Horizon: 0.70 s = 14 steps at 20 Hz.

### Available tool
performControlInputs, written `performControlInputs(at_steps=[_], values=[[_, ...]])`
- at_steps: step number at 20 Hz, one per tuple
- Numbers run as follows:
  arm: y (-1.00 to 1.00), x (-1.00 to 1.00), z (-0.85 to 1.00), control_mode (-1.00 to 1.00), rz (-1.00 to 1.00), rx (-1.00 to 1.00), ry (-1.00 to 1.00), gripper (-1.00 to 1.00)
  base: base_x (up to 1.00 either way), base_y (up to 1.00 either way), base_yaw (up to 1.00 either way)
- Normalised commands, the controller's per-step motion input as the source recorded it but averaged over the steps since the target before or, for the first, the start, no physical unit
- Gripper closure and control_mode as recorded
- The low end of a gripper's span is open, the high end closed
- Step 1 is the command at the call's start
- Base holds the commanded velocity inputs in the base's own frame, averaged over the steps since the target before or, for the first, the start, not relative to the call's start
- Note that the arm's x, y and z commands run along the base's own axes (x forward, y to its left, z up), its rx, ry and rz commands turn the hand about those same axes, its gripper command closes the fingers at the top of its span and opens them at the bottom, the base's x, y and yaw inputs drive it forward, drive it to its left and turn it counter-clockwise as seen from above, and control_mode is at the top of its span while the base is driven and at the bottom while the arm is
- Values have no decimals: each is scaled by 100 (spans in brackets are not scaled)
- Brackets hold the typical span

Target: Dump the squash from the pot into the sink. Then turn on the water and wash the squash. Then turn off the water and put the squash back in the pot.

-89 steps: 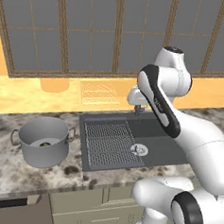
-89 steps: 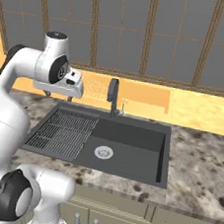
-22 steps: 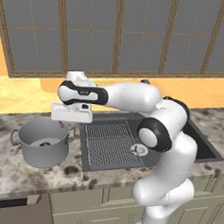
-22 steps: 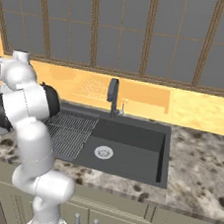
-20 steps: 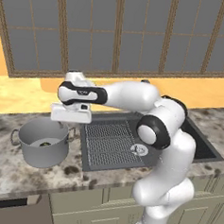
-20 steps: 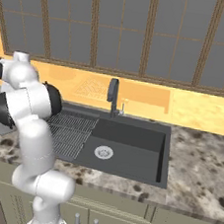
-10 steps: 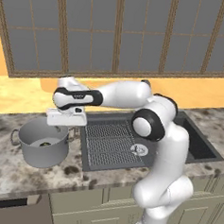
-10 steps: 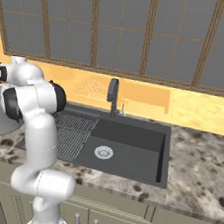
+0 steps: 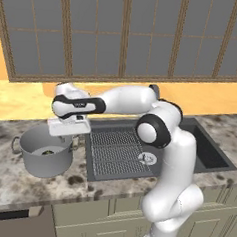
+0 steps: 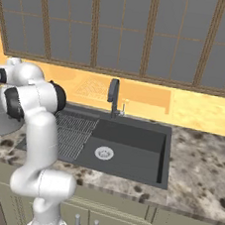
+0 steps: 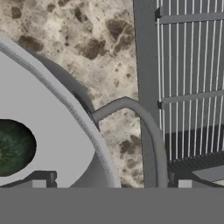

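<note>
Hovering fingers (image 11: 109, 183) over pot (image 11: 52, 131) handle, squash (image 11: 15, 146) inside

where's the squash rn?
Inside the pot, on its bottom: the squash shows in the left base view, left of the sink, and at the hand view's left edge.

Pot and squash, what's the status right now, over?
Tool open above the pot's near loop handle, holding nothing. Squash inside the pot, on the counter beside the sink. Nothing blocking the handle.
</note>
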Motion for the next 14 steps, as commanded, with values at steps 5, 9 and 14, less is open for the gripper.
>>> performControlInputs(at_steps=[5,9,14], values=[[0,0,-22,-100,0,-9,-1,-100,0,0,0],[0,0,-29,-100,0,-6,-1,-100,0,0,0],[-9,-12,-8,-100,0,-1,-7,-100,0,0,0]])
